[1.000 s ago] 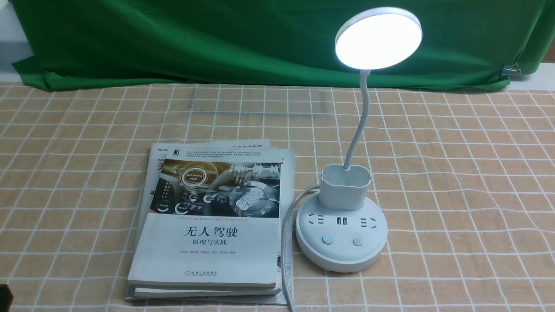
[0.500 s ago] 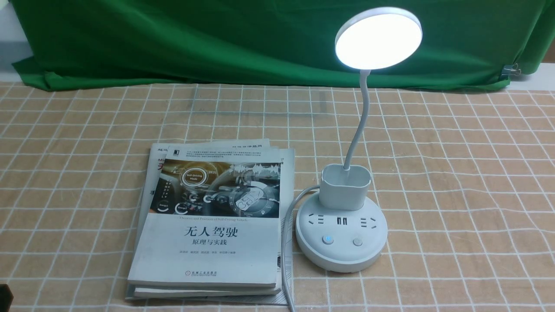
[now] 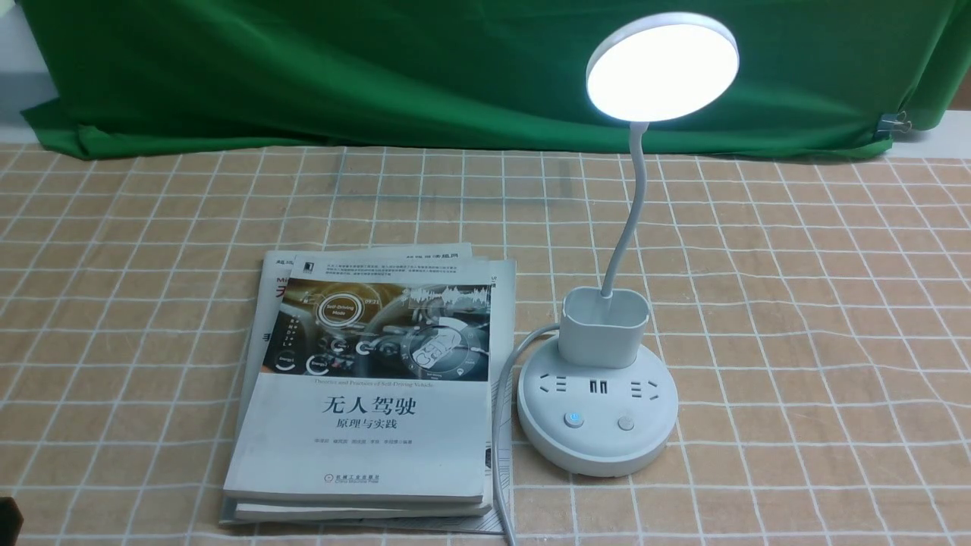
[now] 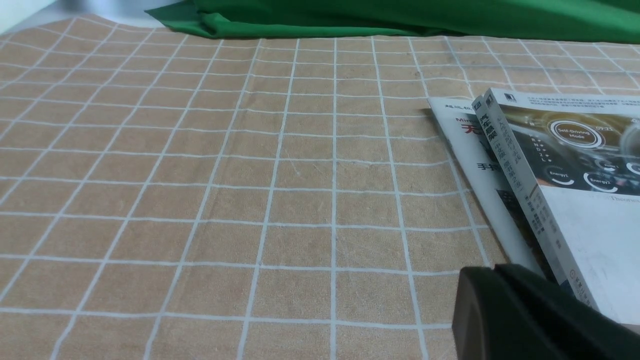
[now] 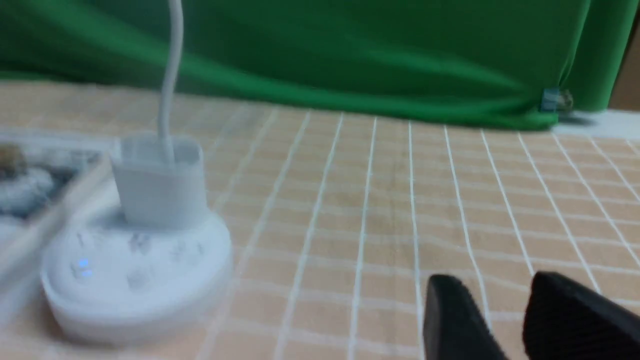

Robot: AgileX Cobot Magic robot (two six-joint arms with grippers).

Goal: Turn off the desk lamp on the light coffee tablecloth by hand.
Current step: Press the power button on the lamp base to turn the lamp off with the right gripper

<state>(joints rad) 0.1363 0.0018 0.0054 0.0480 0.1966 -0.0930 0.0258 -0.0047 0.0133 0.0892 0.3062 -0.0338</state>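
The white desk lamp stands on the light coffee tablecloth [image 3: 796,303], right of centre. Its disc head [image 3: 661,67] is lit. Its round base [image 3: 597,447] carries a glowing blue button [image 3: 574,419] and a grey button [image 3: 626,423]. Neither gripper reaches the lamp in the front view. In the right wrist view the lamp base [image 5: 135,300] is blurred and off to one side of my right gripper [image 5: 495,287], which is open and empty over the cloth. My left gripper [image 4: 492,270] is shut and empty, well above the cloth beside the books.
A stack of books [image 3: 372,387] lies just left of the lamp base, also in the left wrist view [image 4: 575,190]. The lamp's grey cord [image 3: 501,425] runs between books and base. A green backdrop cloth [image 3: 341,68] hangs behind. A dark piece [image 3: 7,519] shows at the front left corner.
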